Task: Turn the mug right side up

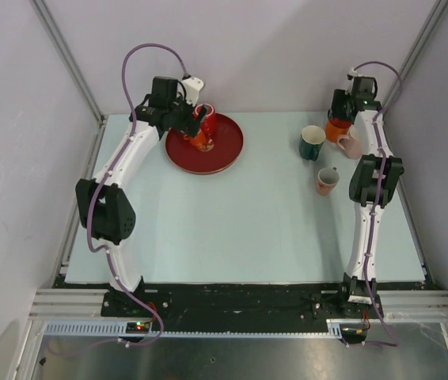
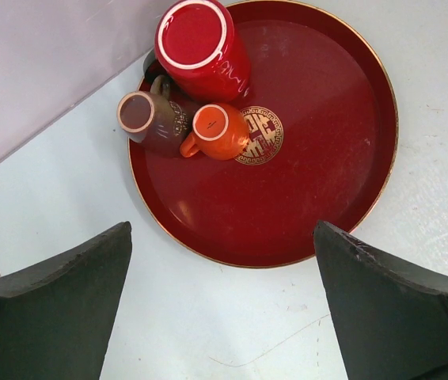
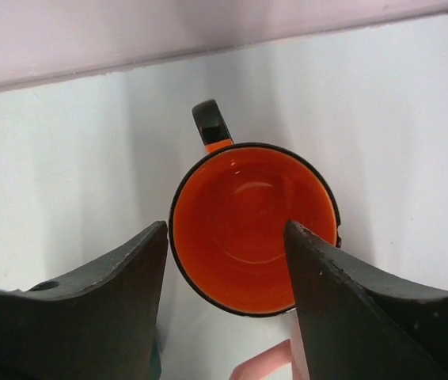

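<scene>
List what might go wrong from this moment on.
1. The right end effector hangs with its fingers at the rim of the upright orange-lined mug; lifting away off-line might catch the rim and tip it.
2. The pink mug sits close beside it and may get knocked.
3. On the red tray, the red mug, brown mug and small orange mug huddle together; the open left end effector closing on one may shove the others.
</scene>
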Motion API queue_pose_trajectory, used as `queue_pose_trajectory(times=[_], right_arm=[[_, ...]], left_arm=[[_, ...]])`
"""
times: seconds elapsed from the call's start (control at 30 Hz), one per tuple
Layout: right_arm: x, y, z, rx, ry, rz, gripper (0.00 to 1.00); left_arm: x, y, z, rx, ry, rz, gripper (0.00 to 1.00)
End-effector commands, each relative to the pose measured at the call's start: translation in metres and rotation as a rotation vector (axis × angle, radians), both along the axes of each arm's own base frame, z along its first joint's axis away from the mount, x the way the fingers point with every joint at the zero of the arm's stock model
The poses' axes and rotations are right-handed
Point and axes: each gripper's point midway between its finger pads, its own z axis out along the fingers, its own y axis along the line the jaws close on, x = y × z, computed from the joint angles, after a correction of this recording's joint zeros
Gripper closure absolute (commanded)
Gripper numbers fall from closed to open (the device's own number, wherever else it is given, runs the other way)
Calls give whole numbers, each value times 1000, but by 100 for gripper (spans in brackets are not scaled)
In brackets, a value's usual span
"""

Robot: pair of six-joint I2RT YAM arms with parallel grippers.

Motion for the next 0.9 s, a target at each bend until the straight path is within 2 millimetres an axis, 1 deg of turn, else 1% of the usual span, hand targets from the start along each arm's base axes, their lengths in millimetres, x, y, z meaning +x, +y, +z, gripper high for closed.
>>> queue_pose_trajectory(times=[0.0,0.07,0.1,0.23,0.27,0.3,0.33,0.37,0.4,0.43,0.47,0.5,0.53,0.57,0.6,0.7,0.77,0.87], right_arm=[[0,0,82,-32,-145,46,34],[-1,5,96,-23,-169,61,33],[-2,8,106,-20,-187,71,32],[-14,25,146,1,-242,122,26],[-19,29,154,4,-250,132,24],[-26,34,164,5,-254,140,22],[-34,37,176,4,-265,144,19],[-42,41,179,3,-258,148,17],[-51,45,183,1,-252,151,15],[-58,49,186,-1,-247,155,13],[-67,55,189,-2,-241,163,12],[-75,59,190,-2,-237,170,11],[-84,64,192,-5,-234,179,9],[-90,67,193,-9,-232,185,8],[-99,70,194,-16,-225,188,7],[-122,76,192,-34,-199,193,6],[-136,86,189,-51,-176,211,5],[-154,94,183,-82,-148,222,5]], left_arm=[[9,-1,10,4,-41,-15,0],[10,-1,1,20,-28,-29,0],[11,-1,-5,30,-20,-38,0],[22,0,-39,75,39,-77,0],[30,3,-48,87,53,-74,0],[36,6,-51,92,61,-65,0],[46,11,-59,92,73,-36,0],[54,14,-73,90,100,-13,0],[63,15,-75,76,100,9,1],[69,14,-84,64,113,9,2],[75,10,-86,58,108,-5,3],[80,5,-94,56,113,-32,5],[85,1,-96,72,98,-70,8],[89,-3,-101,87,92,-109,10],[92,-6,-102,124,70,-167,10],[97,-11,-109,241,14,-348,10],[100,-11,-114,307,-10,-418,9],[103,-11,-122,385,-35,-504,9]])
